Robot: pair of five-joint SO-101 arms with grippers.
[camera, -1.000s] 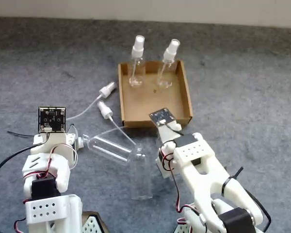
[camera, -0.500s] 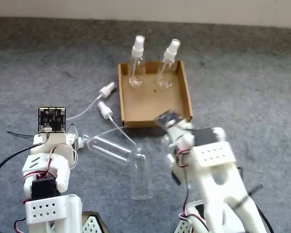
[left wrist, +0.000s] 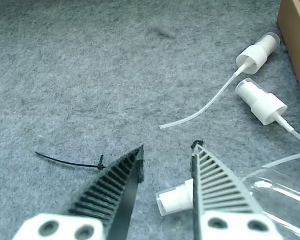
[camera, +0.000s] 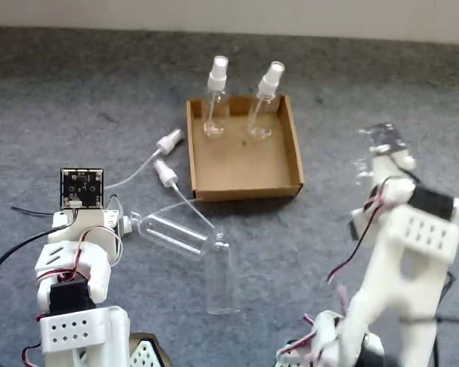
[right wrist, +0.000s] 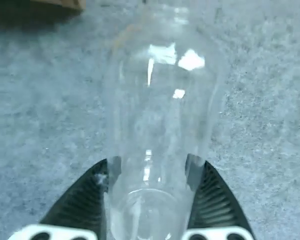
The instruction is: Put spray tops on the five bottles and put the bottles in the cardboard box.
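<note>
The right gripper (right wrist: 150, 167) is squeezing a clear bottle (right wrist: 160, 100), w/ both fingers tight on its sides. It is holding this bottle, w/ no top on, over the grey carpet (camera: 382, 84), to the right of the cardboard box (camera: 245, 164). 2 bottles w/ spray tops (camera: 216, 99) are standing in the far part of the box.

The left gripper (left wrist: 167, 147) is hanging low on the left side, fingers apart & nothing btwn them. A white spray top (left wrist: 172, 199) is lying just beside 1 finger, at the neck end of a lying bottle (camera: 172, 233). Can't tell if it is on. 1 more bottle (camera: 222, 279) is touching that one, nearer than the box. 2 loose spray tops (left wrist: 257, 50) w/ thin tubes are lying left of the box. A black tie (left wrist: 70, 162) is lying by the left gripper.
</note>
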